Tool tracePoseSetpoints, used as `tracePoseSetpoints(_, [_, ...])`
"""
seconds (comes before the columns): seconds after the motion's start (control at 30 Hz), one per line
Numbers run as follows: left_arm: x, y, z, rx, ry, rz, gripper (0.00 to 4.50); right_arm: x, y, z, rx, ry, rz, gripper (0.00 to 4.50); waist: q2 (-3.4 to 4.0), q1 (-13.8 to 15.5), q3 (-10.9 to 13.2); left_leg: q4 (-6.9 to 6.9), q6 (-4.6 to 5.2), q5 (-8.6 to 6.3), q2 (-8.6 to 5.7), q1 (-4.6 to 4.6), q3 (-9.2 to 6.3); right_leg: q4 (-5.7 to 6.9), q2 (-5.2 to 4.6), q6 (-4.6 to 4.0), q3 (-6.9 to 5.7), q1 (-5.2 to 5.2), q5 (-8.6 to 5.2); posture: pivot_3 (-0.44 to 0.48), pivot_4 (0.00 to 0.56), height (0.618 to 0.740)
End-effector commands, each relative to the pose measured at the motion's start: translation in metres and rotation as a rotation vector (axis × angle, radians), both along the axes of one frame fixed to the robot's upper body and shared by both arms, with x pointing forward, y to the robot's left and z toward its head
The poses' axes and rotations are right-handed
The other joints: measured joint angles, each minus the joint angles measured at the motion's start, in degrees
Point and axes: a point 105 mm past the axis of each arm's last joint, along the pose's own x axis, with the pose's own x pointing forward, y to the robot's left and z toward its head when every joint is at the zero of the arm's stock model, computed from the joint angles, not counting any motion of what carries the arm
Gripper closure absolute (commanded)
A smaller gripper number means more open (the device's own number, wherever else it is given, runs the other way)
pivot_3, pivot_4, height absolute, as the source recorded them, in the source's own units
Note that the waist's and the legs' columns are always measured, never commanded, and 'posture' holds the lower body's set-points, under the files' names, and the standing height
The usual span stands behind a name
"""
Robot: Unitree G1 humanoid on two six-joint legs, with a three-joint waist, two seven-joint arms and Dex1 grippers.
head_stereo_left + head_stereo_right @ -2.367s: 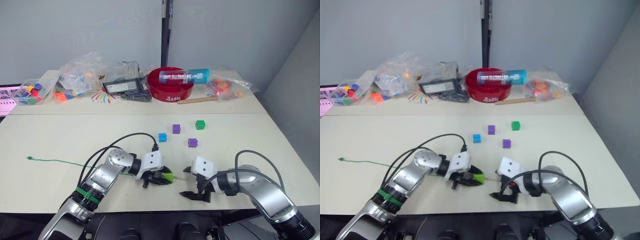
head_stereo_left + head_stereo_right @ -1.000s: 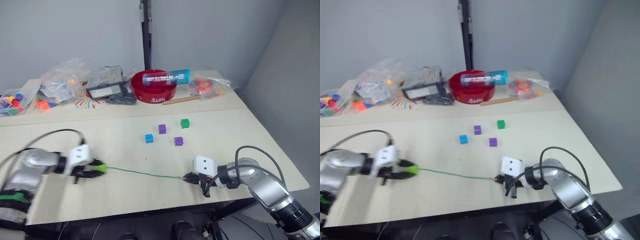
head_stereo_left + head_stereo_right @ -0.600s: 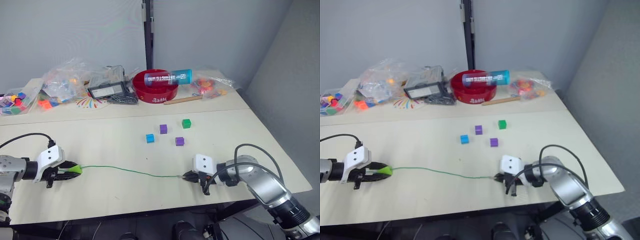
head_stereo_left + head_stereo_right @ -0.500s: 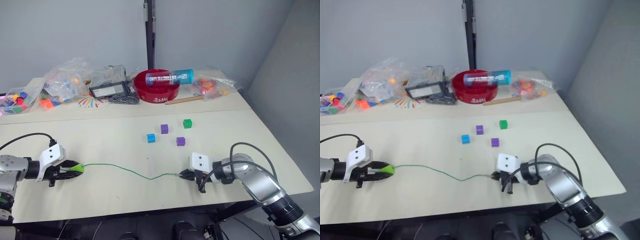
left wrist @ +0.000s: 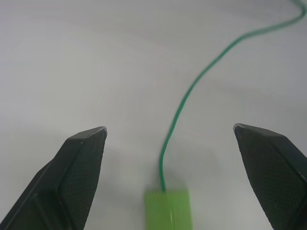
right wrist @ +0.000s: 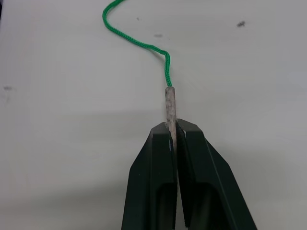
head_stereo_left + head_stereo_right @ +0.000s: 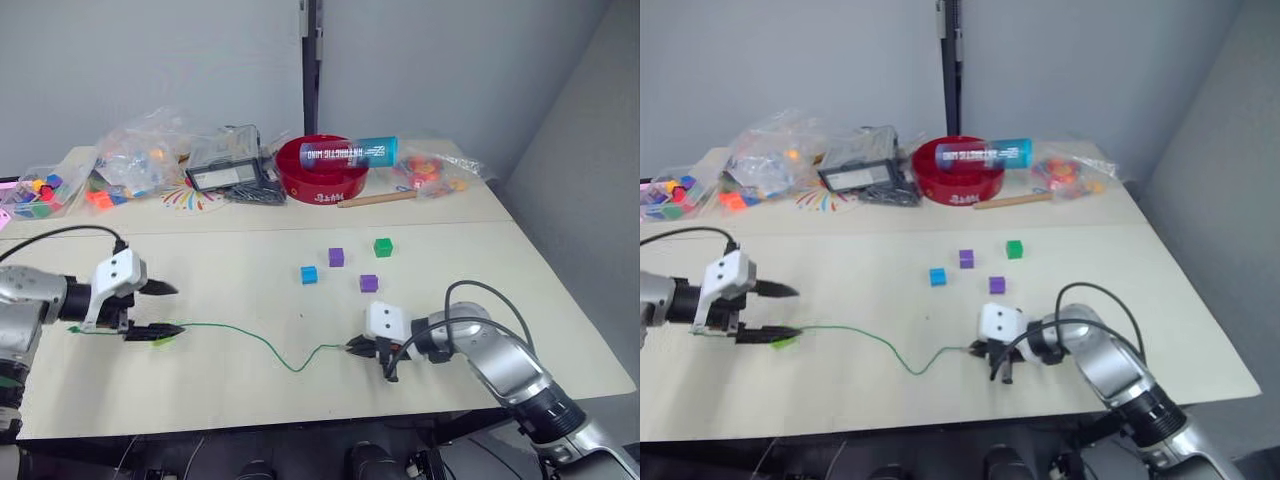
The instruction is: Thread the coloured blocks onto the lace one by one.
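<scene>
Tabletop (image 7: 230, 280) is pale: lace (image 7: 262, 342) runs left-right, right gripper (image 6: 172, 135) pinching its tip, left gripper (image 7: 158, 309) jaws wide open above the lime block (image 5: 168, 209). Loose blocks (image 7: 340, 268) sit nearer the right arm.

Lime block (image 5: 168, 210) cut off by the left wrist view's edge. Lace (image 6: 136, 40) tip's rear end hidden between the right gripper's (image 6: 173, 130) fingers; knot too small to make out.
</scene>
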Motion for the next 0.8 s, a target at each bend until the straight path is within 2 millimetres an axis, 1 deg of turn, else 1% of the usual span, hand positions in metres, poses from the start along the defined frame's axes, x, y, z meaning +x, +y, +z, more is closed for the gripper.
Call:
tracePoseSetpoints(0.03, [-0.011, -0.06, 0.001, -0.105, 0.013, -0.152, 0.04, 0.009, 0.016, 0.006, -0.014, -0.021, -0.01, 4.5, 0.03, 0.0, 0.0, 0.0, 0.0, 0.0, -0.01, 0.0, 0.0, 0.0, -0.01, -0.06, 0.0, 0.0, 0.04, 0.0, 0.15, 0.731])
tracePoseSetpoints(0.1, [-0.013, -0.085, -0.007, -0.15, 0.01, -0.187, 0.04, 0.012, 0.022, 0.006, -0.025, -0.019, -0.02, 4.5, 0.03, 0.1, 0.0, 0.0, 0.0, 0.0, -0.04, -0.03, -0.02, 0.0, -0.06, -0.24, 0.0, 0.0, 0.14, 0.0, 0.15, 0.731])
tracePoseSetpoints(0.2, [-0.016, -0.112, -0.021, -0.185, 0.017, -0.214, 0.04, 0.012, 0.029, 0.005, -0.039, -0.018, -0.024, 4.5, -0.07, 0.1, 0.1, 0.01, 0.0, 0.0, -0.05, -0.06, -0.07, -0.03, -0.05, -0.3, -0.03, -0.01, 0.18, 0.0, 0.15, 0.731])
tracePoseSetpoints(0.23, [-0.016, -0.119, -0.028, -0.188, 0.011, -0.217, 0.04, 0.012, 0.032, 0.006, -0.039, -0.018, -0.025, 4.5, -0.07, 0.0, 0.1, 0.02, 0.0, 0.0, -0.05, -0.05, -0.08, -0.04, -0.05, -0.31, -0.03, 0.0, 0.18, 0.0, 0.15, 0.731])
tracePoseSetpoints(0.37, [-0.012, -0.138, -0.049, -0.191, -0.004, -0.226, 0.04, 0.015, 0.037, 0.007, -0.046, -0.025, -0.033, 4.5, -0.08, -0.1, 0.1, 0.02, 0.0, 0.0, -0.08, 0.02, -0.08, -0.02, -0.06, -0.33, -0.01, 0.05, 0.2, 0.0, 0.15, 0.731])
tracePoseSetpoints(0.53, [-0.007, -0.153, -0.063, -0.198, -0.006, -0.23, 0.04, 0.015, 0.04, 0.008, -0.048, -0.024, -0.039, 4.5, -0.07, 0.0, 0.1, 0.03, 0.0, 0.0, -0.09, 0.01, -0.1, -0.02, -0.07, -0.33, -0.02, 0.05, 0.2, 0.0, 0.15, 0.731])
tracePoseSetpoints(0.73, [-0.002, -0.16, -0.067, -0.202, -0.019, -0.233, 0.04, 0.013, 0.04, 0.006, -0.051, -0.019, -0.041, 4.5, -0.08, 0.0, 0.1, 0.03, 0.0, 0.0, -0.1, 0.01, -0.12, -0.02, -0.08, -0.33, -0.03, 0.05, 0.2, 0.0, 0.15, 0.731])
tracePoseSetpoints(0.8, [-0.001, -0.163, -0.066, -0.214, -0.018, -0.239, 0.59, 0.013, 0.04, 0.006, -0.052, -0.018, -0.042, 4.5, -0.08, 0.0, 0.1, 0.03, 0.0, 0.0, -0.1, 0.0, -0.11, -0.03, -0.08, -0.33, -0.02, 0.06, 0.2, 0.0, 0.15, 0.731])
